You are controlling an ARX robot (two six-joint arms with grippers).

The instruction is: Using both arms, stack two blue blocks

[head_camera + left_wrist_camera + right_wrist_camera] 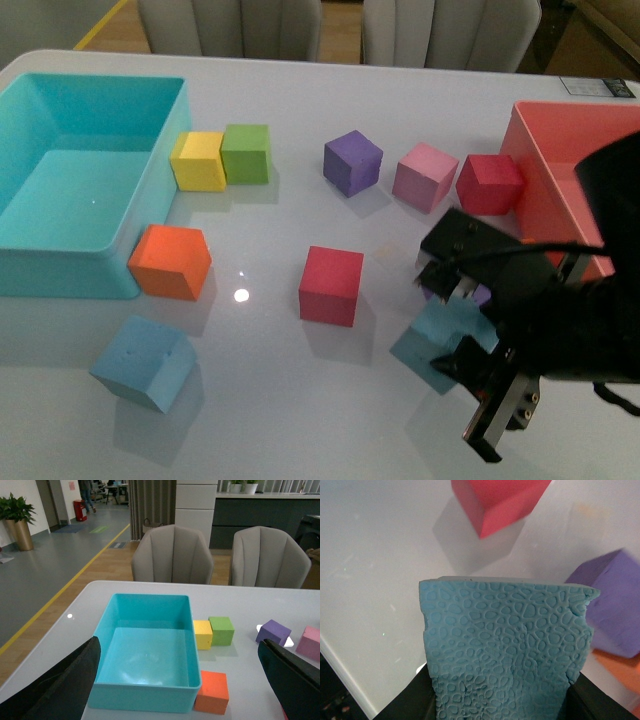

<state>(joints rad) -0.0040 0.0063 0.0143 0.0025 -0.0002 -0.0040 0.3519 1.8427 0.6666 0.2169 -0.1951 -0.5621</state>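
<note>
A light blue block (428,342) hangs tilted a little above the table at the front right, with my right gripper (462,325) shut on it. In the right wrist view this blue block (505,645) fills the middle, its pitted face squeezed between the black fingers of my right gripper (500,702). A second blue block (145,362) lies loose on the table at the front left. My left gripper (180,645) is open and empty, held high, short of the turquoise bin (145,700). The left arm does not show in the front view.
A turquoise bin (60,272) stands at the left and a salmon bin (540,150) at the right. Orange (170,262), yellow (198,160), green (246,152), purple (352,162), pink (426,176), dark red (490,184) and red (331,285) cubes are scattered about. Another purple cube (615,605) lies close by the held block.
</note>
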